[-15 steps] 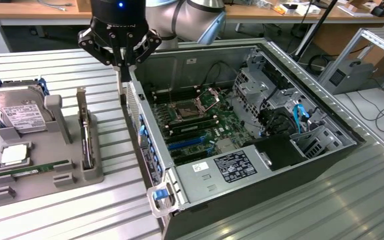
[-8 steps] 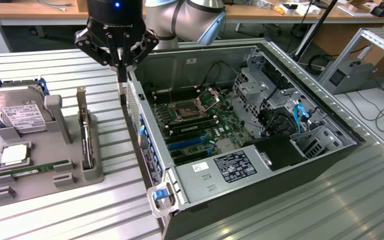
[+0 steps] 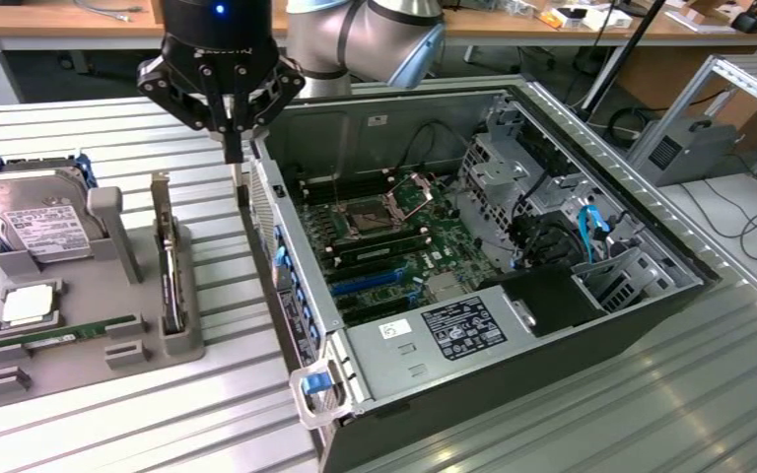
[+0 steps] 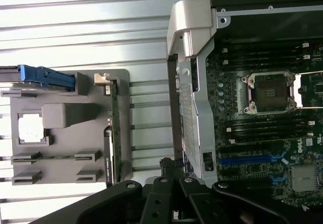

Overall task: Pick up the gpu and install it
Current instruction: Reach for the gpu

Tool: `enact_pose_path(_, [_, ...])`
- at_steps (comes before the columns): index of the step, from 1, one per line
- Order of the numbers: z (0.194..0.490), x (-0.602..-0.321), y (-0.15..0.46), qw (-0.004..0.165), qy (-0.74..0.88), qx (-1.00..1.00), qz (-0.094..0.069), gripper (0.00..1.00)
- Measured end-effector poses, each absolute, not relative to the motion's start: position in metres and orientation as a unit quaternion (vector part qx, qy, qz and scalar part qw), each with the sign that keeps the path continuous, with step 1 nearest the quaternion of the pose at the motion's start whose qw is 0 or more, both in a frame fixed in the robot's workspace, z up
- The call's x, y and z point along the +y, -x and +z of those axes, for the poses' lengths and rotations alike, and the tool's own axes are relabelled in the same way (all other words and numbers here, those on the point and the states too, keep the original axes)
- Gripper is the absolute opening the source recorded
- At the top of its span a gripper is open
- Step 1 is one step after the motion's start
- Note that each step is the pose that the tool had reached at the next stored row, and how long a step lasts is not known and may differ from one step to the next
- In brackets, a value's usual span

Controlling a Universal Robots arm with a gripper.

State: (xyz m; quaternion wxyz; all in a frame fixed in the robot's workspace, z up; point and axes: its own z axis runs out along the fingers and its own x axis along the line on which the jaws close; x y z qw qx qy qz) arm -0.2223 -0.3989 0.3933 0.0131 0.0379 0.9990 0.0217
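Hand, exterior view: the black robot hand (image 3: 234,150) hangs with its fingers pointing down and pressed together, with nothing between them. It sits over the strip of slatted metal desk (image 3: 115,434) between the parts tray and the computer.
Card, exterior view: the gpu (image 3: 166,258), a thin dark board with a silver bracket at what looks like its far end, stands on edge in a slot of the grey plastic holder tray (image 3: 76,379).
Bearing, exterior view: the gpu lies toward the exterior view's left of the hand and lower. Its long axis runs near to far, roughly parallel to the case wall. The hand is nearest the card's far end and is not touching it.
Neighbours, exterior view: a boxy silver hard drive with a white label (image 3: 39,222) stands in the same tray, further to the exterior view's left.
Case, exterior view: the open black-and-silver computer case (image 3: 366,370) lies on its side with the board facing up.
Hand, wrist view: the hand (image 4: 169,167) shows closed fingertips beside the case (image 4: 194,108) wall.
Card, wrist view: the gpu (image 4: 114,133) sits edge-up in the tray (image 4: 65,115), on the side of the hand away from the case, apart from the fingertips.
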Motion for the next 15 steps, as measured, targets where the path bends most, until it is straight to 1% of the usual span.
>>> enact_pose_path(15, [0.3933, -0.399, 0.2299, 0.013, -0.038, 0.999, 0.022, 0.11])
